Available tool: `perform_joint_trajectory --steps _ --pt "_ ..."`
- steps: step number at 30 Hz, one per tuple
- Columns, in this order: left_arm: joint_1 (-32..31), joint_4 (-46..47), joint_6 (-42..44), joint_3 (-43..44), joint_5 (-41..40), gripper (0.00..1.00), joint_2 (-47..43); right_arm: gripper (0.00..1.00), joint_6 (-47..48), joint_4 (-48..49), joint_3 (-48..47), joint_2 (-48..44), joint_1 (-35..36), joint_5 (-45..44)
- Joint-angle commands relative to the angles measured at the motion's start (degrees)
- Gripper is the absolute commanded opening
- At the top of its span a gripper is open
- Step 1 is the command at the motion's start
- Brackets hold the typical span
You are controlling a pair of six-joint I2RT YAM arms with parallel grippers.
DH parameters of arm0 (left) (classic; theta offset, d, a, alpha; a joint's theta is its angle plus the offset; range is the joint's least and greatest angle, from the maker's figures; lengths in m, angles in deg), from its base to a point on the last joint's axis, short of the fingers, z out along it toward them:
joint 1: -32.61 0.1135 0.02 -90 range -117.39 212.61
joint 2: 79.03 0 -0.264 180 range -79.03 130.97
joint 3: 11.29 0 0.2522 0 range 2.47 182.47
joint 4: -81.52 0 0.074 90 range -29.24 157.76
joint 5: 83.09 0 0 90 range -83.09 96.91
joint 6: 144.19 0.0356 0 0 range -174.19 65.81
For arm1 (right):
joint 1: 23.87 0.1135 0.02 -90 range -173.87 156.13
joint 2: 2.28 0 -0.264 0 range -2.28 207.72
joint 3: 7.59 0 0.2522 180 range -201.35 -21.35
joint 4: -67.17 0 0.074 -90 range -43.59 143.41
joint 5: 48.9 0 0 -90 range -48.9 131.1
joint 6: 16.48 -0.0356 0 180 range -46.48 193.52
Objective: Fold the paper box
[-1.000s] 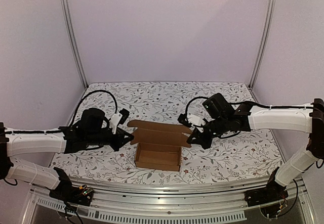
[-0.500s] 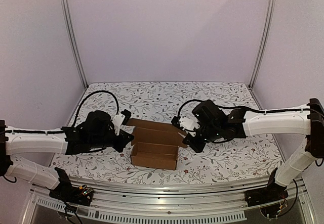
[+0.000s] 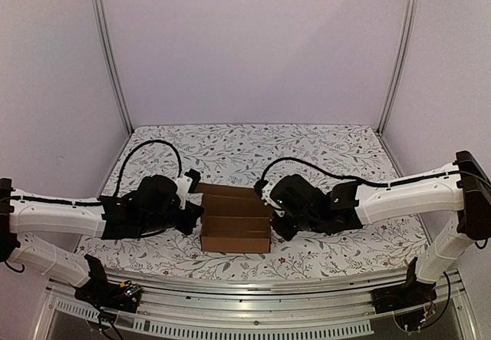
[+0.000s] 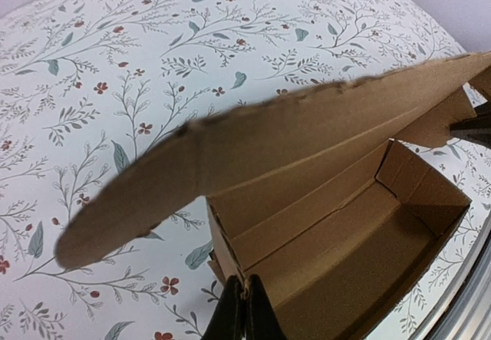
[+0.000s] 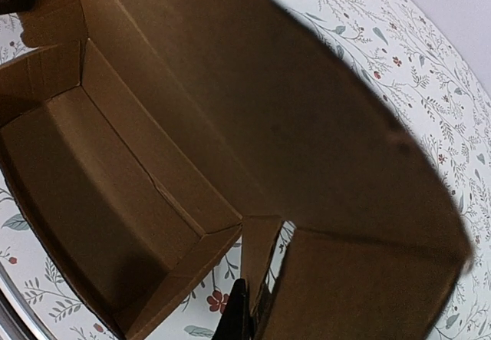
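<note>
The paper box is plain brown cardboard and stands in the middle of the table, with its lid standing open at the back of the tray. My left gripper is at the box's left end. In the left wrist view it is shut on the top edge of the end wall, and the lid stands open behind the tray. My right gripper is at the box's right end. In the right wrist view it is closed against a side tab, under the lid.
The table carries a white floral cloth. Plain walls with metal posts close in the back and sides. An aluminium rail runs along the near edge by the arm bases.
The right gripper has moved inward to the box's end. The lid still stands open at the back. The box has shifted slightly left.
</note>
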Motion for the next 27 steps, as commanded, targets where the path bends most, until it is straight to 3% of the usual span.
perform_joint_trajectory --steps 1,16,27 --pt "-3.1 2.8 -2.4 1.5 0.9 0.00 1.3 0.00 -4.4 6.2 -1.8 1.4 2.1 -5.1" --pt "-7.2 2.0 -4.9 2.4 -6.1 0.00 1.8 0.00 -8.0 8.7 -4.0 1.9 6.0 -5.8" --pt "-9.0 1.8 -5.1 2.3 -9.4 0.00 2.1 0.00 -9.4 5.1 -5.9 2.0 6.0 -3.2"
